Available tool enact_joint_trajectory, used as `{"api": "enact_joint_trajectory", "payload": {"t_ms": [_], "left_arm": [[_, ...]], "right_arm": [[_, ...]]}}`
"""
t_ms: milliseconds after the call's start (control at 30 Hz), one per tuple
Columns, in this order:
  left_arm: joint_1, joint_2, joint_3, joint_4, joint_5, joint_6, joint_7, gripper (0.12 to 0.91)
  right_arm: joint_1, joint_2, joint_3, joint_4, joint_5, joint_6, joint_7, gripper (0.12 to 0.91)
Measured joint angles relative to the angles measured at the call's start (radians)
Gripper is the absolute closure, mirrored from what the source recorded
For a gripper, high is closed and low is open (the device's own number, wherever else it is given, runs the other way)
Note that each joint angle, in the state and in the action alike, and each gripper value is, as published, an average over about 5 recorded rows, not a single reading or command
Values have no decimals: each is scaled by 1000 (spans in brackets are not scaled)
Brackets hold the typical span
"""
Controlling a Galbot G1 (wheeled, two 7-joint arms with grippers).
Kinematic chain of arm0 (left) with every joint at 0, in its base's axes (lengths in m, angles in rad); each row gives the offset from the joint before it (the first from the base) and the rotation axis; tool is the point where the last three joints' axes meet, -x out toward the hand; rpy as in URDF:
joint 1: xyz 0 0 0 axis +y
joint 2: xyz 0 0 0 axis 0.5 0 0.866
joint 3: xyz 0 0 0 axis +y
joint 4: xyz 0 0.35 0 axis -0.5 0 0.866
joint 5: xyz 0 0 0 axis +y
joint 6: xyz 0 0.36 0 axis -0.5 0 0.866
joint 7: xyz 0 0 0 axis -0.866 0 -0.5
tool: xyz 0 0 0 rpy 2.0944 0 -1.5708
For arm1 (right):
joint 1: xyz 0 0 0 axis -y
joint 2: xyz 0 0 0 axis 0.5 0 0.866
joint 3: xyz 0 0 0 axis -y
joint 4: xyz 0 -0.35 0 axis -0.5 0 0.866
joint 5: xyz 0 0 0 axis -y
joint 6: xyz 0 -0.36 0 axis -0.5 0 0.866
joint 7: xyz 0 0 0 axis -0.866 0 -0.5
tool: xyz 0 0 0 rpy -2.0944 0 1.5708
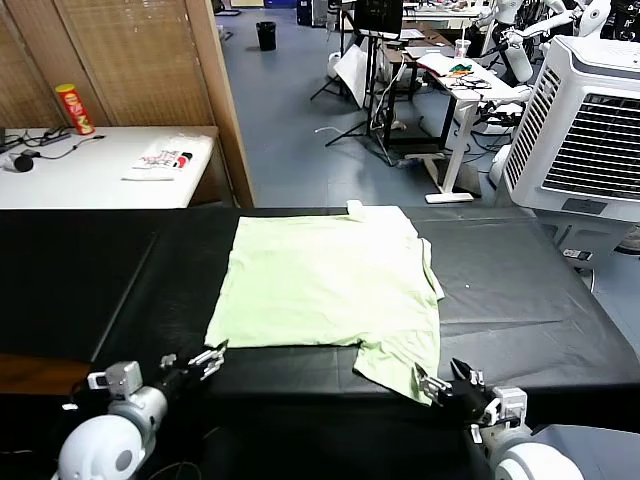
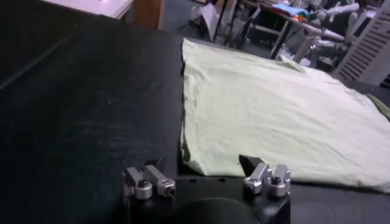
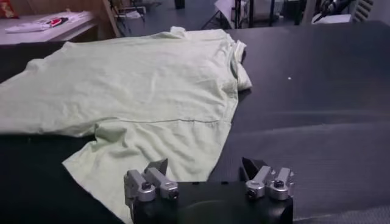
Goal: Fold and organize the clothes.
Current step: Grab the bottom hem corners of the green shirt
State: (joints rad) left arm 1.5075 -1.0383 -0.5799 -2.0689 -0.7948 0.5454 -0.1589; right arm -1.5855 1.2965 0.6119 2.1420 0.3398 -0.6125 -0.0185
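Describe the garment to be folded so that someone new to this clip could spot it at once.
Start at the long black table across the front of the head view. Spread flat at its middle lies the pale green shirt, one short sleeve reaching toward the near edge by the right hand. It is the only cloth on the black surface; the white printed bag lies on a separate white table behind.

Left claw (image 1: 208, 357) agape; right claw (image 1: 440, 383) agape
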Motion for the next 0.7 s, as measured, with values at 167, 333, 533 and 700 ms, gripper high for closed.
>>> {"api": "enact_joint_trajectory", "payload": {"t_ms": [167, 333, 533, 700], "left_arm": [[-1, -5, 0, 13, 5, -9, -1, 232], [-5, -6, 2, 25, 7, -17, 3, 353], [-6, -7, 7, 31, 7, -22, 12, 686], [-4, -9, 13, 28, 10, -25, 13, 896]], "right_arm": [[-5, 4, -7, -3, -8, -3, 4, 449], [-7, 12, -14, -4, -7, -17, 20, 713], [-17, 19, -17, 4, 6, -24, 37, 892], [-44, 30, -5, 37, 13, -31, 68, 904]]}}
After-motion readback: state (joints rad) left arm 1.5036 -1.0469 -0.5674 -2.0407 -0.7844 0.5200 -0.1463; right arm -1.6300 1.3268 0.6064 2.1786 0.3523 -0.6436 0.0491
